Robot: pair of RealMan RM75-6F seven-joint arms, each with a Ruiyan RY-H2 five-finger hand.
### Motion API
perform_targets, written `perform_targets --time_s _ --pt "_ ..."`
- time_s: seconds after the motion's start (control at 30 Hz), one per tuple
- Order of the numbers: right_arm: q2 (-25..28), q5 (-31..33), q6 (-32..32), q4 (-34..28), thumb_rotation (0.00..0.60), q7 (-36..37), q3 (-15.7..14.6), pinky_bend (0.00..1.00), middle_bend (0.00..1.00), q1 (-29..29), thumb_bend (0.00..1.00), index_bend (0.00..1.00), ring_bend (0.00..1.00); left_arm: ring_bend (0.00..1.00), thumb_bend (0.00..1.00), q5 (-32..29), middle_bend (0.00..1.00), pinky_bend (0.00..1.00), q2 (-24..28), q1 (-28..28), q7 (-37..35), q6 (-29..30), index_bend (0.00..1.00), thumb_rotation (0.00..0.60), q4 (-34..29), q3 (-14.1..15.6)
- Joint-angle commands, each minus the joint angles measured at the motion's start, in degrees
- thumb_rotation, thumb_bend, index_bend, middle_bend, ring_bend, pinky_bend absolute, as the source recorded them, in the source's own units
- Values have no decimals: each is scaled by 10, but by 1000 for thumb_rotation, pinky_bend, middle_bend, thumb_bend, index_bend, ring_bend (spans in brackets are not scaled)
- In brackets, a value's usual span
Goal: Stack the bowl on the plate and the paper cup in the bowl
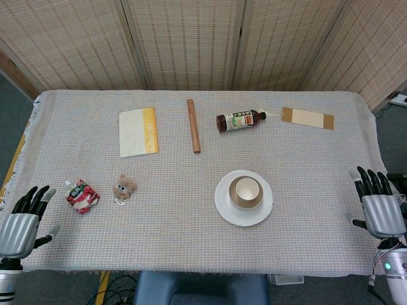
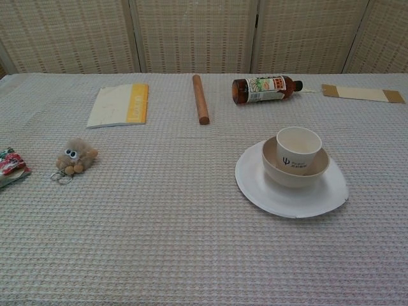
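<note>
Looking down from the head view, you see the paper cup (image 1: 245, 189) standing in the bowl (image 1: 245, 193) on the plate (image 1: 243, 198); your left hand (image 1: 21, 223) and right hand (image 1: 381, 206) hang empty, fingers apart, at the table (image 1: 191, 254) edges. From the chest view, cup, bowl and plate sit nested; no hands show.

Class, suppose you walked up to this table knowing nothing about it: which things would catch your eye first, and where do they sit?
Right of centre, near the front, a neat white stack: the paper cup stands upright in the bowl, which sits on the plate. Behind it a brown bottle lies on its side. Both hands, left hand and right hand, hang open at the table's front corners, holding nothing.
</note>
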Motion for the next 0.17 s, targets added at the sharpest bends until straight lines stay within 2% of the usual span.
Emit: perform_targets --time_s 0.03,0.17 --pt "0 -8 -7 -5 600 -3 3 0 0 -3 122 0 0 41 281 -4 106 201 -1 -1 -1 -4 127 600 1 1" --pt "3 -22 -3 -10 600 -1 7 0 0 -9 122 0 0 41 281 0 106 201 -1 0 3 1 127 600 -2 2"
